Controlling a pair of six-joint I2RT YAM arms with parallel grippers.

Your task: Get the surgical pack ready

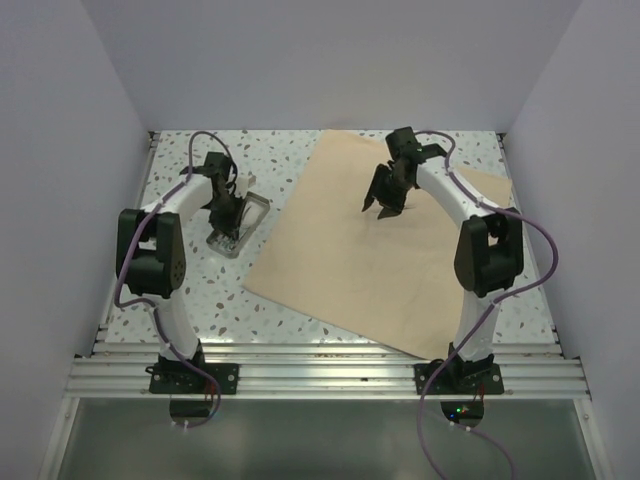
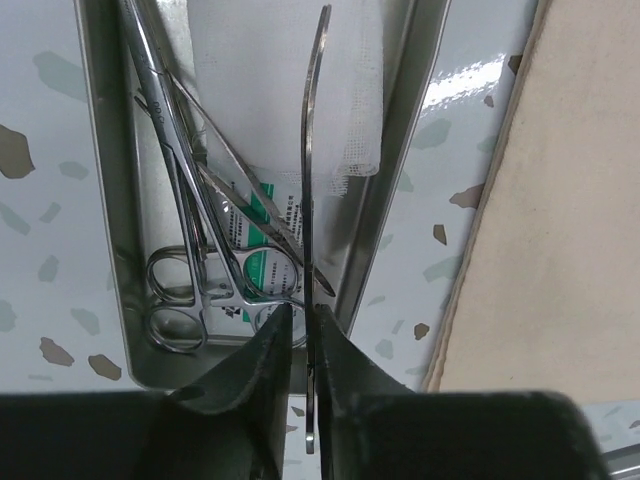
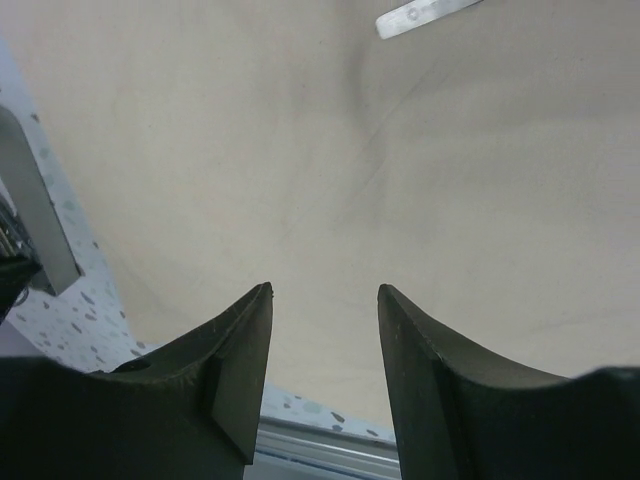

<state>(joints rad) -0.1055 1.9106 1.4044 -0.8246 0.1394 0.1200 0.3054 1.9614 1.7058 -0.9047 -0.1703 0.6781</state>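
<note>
Now: steel instrument (image 2: 308, 200) clamped by left gripper (image 2: 305, 316) over metal tray (image 2: 100, 200); transfer onto wrap sheet (image 1: 350, 260) judged next; right gripper (image 3: 325, 292) spread, empty.

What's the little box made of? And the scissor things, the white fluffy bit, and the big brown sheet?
The tray: metal, probably steel, dull silver with reflecting walls. The instruments: polished steel, bright glints. The gauze: thin white woven cloth, open mesh, frayed edge. The wrap sheet: looks like matte tan paper, softly creased; possibly fabric.
</note>
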